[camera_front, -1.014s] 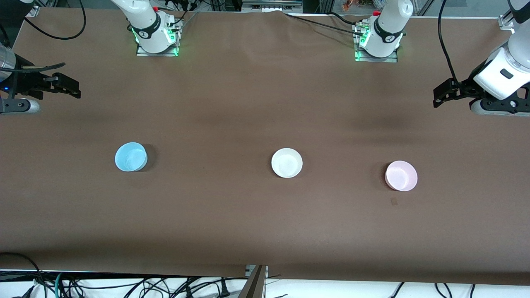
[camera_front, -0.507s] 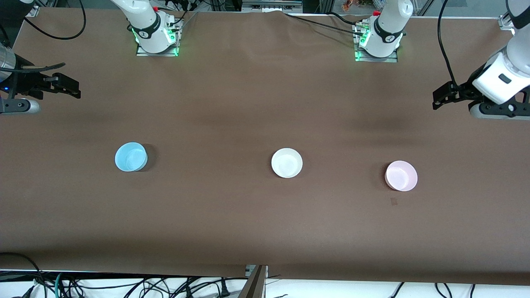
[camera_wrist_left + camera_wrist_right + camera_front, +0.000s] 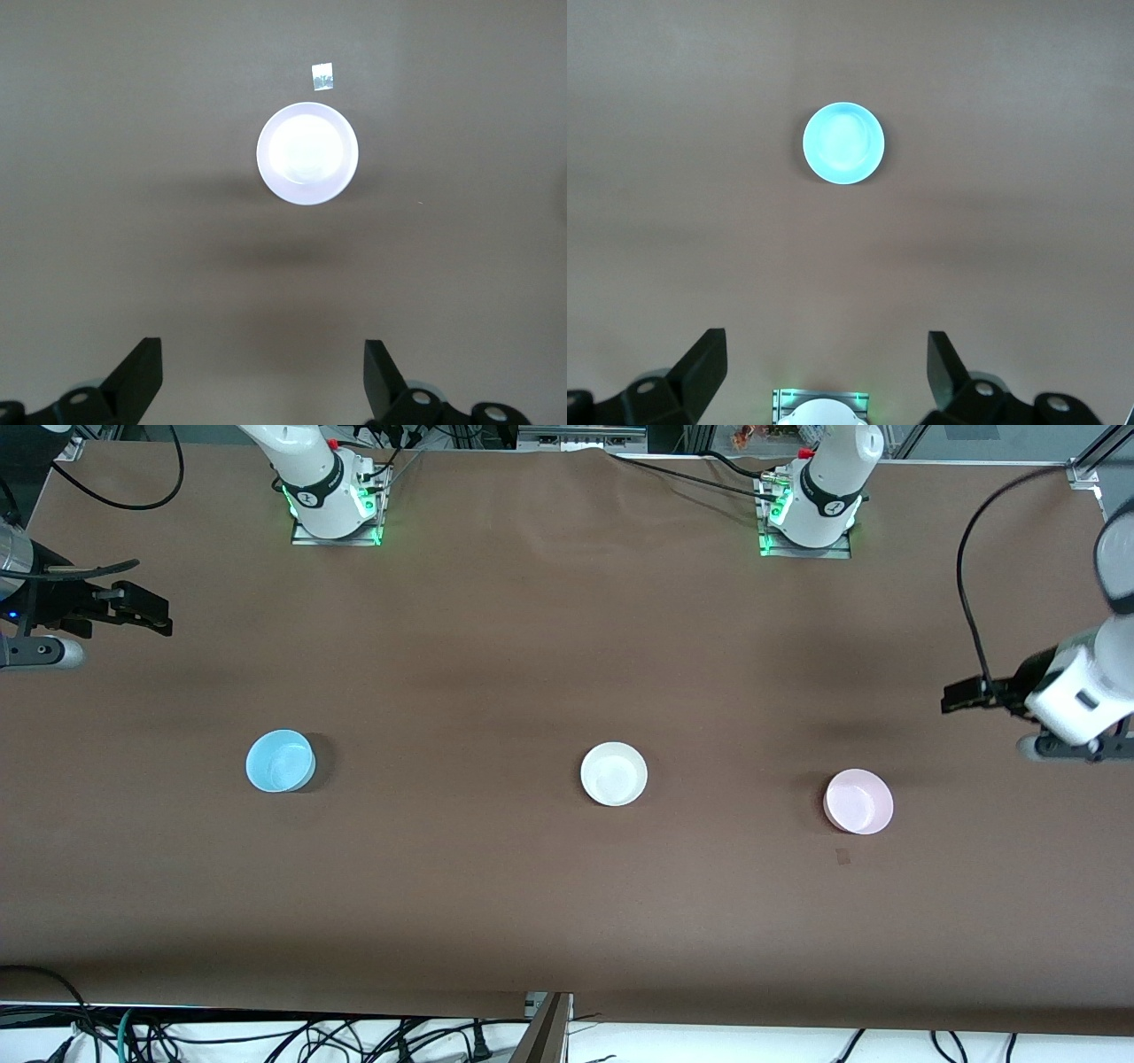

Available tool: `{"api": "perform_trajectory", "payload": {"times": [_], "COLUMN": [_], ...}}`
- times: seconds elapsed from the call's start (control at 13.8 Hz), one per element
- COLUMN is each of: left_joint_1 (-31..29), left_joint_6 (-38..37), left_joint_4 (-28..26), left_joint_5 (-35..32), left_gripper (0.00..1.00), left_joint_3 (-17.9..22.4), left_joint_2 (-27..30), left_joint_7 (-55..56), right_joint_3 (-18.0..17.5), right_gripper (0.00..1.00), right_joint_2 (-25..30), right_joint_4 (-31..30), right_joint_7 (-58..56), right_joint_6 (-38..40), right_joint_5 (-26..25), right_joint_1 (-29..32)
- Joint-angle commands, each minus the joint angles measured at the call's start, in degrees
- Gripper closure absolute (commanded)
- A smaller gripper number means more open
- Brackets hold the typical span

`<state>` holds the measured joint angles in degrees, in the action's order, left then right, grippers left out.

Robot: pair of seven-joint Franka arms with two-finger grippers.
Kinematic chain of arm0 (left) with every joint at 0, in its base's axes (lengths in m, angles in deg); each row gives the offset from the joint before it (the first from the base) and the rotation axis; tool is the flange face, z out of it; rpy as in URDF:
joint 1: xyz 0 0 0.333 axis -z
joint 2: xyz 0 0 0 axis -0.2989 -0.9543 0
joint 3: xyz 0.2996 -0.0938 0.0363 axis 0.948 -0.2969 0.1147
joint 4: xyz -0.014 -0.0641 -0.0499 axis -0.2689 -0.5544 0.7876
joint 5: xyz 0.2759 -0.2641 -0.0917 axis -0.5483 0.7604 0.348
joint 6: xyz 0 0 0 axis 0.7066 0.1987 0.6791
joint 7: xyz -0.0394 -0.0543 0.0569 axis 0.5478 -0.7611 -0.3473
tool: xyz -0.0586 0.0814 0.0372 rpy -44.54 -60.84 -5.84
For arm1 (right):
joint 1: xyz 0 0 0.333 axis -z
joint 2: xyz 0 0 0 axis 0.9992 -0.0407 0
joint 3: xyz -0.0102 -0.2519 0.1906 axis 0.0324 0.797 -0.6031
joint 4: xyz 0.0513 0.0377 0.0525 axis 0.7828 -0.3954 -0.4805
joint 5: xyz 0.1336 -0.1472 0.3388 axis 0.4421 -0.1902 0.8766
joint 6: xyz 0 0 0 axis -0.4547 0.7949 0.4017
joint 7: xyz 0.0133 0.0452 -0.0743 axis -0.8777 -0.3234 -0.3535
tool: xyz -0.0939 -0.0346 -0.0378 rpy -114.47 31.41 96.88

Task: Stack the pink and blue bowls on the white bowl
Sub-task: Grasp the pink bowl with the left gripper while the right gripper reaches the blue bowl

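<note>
— Start at the claws. What are they doing?

— The left gripper (image 3: 950, 697) hangs at the right edge of the front view, over bare table up and to the right of the pink bowl (image 3: 858, 801). Its wrist view shows both fingers (image 3: 137, 376) spread wide with nothing between them. The right gripper (image 3: 159, 615) waits at the upper left edge of the frame, also spread and empty (its fingers (image 3: 700, 363) frame the bottom of its own picture).

— And the bowls?

— All three sit apart in a row across the middle of the front view: blue bowl (image 3: 280, 760) at left, white bowl (image 3: 613, 773) in the centre, pink at right, slightly lower in the frame. Nothing is stacked yet.

— How would they handle?

— Probably light, stiff plastic with a smooth, slippery wall. I'd pinch the rim, one finger inside and one outside; a loose hold could let a bowl tip or skate on the table (image 3: 532, 886).

— Anything unclear?

— Both arms run off the frame edges. A small pale patch (image 3: 323, 77) lies just beside the pink bowl; I can't tell what it is.
</note>
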<state>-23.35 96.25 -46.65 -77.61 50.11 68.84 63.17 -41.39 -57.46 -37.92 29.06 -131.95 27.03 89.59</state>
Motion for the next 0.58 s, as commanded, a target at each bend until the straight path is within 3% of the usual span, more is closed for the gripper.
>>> {"api": "perform_trajectory", "payload": {"times": [0.0, 0.29, 0.51], "left_joint_1": [-0.36, -1.77, -1.68], "left_joint_6": [6.95, 16.73, 18.59], "left_joint_4": [3.80, 3.53, 3.27], "left_joint_5": [-3.47, -3.75, -3.22], "left_gripper": [0.00, 0.00, 0.00], "left_joint_3": [-0.21, -0.21, -0.73], "left_joint_2": [-7.73, -15.56, -20.31], "left_joint_7": [-5.13, -11.81, -15.69], "right_joint_3": [-0.05, -0.14, -0.14], "right_gripper": [0.00, 0.00, 0.00], "right_joint_2": [-0.20, -2.04, -2.13], "right_joint_4": [0.92, 0.92, 0.92], "right_joint_7": [-0.64, -0.12, -0.47], "right_joint_6": [0.27, 0.18, -0.26], "right_joint_5": [0.82, 0.38, 0.20], "right_joint_1": [0.19, 0.01, -0.08]}}
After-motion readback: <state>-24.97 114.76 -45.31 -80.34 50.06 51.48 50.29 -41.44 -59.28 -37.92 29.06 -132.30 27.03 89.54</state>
